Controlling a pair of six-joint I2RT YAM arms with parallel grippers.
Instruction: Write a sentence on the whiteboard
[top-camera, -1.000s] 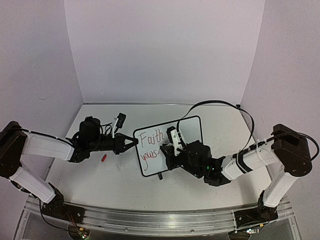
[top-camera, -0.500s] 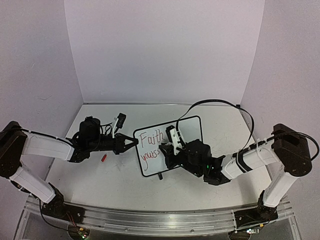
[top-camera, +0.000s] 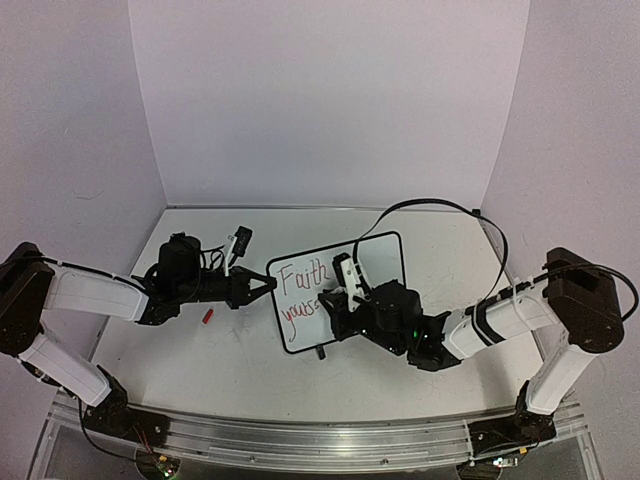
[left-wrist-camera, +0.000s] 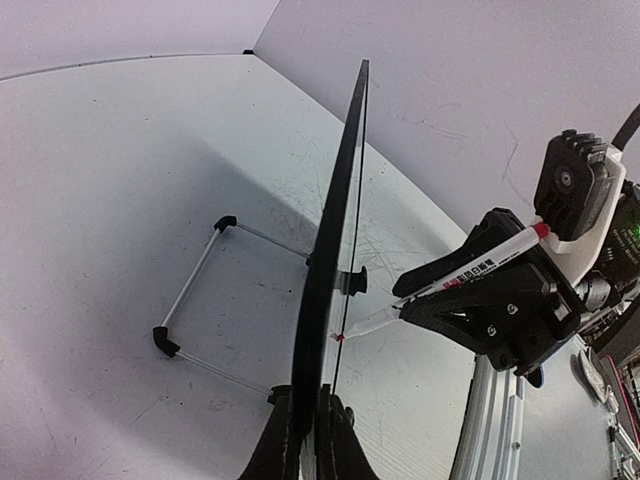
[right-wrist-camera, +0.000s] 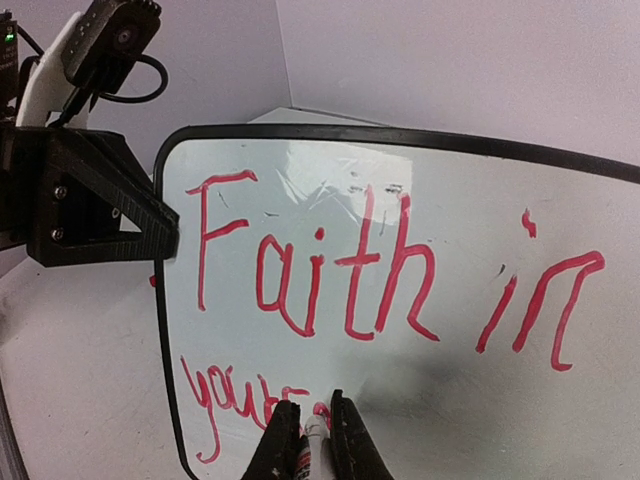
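**Pen barely creeps along**

Right tool (clamped on the red pen) presses the whiteboard, standing on the desk, edge pinched by the left tool. Too hard a push could tip it or smear words.

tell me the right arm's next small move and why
Probably curve the marker left and down to finish the letter it has begun: its tip touches the whiteboard right after the unfinished word under "Faith in", the right gripper shut on it, the left gripper clamping the board's edge.
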